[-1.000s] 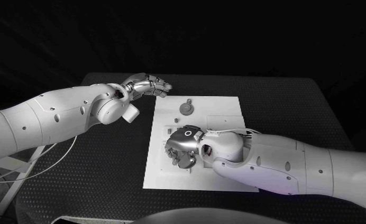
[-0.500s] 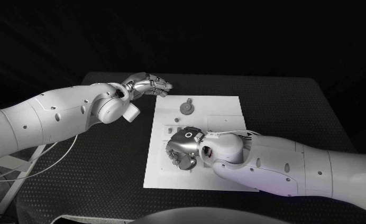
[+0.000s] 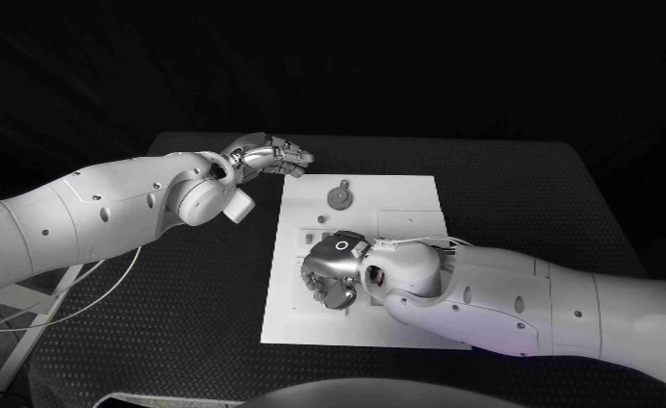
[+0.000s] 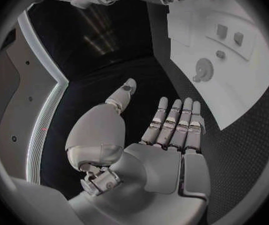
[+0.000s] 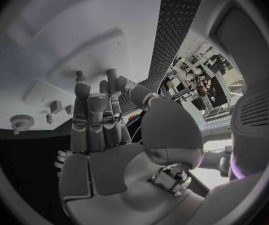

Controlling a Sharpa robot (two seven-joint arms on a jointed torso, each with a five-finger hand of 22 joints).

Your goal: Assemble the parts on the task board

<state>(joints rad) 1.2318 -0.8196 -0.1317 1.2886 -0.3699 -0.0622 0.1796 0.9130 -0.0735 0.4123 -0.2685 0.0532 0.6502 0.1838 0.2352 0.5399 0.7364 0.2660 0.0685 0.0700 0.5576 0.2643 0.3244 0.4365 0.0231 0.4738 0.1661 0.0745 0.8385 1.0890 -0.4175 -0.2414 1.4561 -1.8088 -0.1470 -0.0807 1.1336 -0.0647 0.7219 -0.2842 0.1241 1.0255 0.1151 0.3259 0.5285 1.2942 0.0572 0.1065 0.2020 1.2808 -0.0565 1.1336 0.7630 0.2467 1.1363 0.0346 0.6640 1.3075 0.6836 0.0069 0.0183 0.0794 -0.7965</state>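
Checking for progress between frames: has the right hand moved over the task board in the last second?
Barely. In the head view the right hand has crept slightly toward the near edge of the task board, away from the round gear-like part.

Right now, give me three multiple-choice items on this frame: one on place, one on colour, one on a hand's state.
1. Where is the right hand?
A. over the board
B. off the table's far edge
C. beside the left hand

2. What colour is the board?
A. black
B. white
C. red

3. What is the left hand holding?
A. the gear part
B. the board's corner
C. nothing

Answers: 1 A, the right hand hangs over the board. 2 B, the board is white on the black table. 3 C, the left hand hovers part open with bare fingers; the gear part sits on the board.
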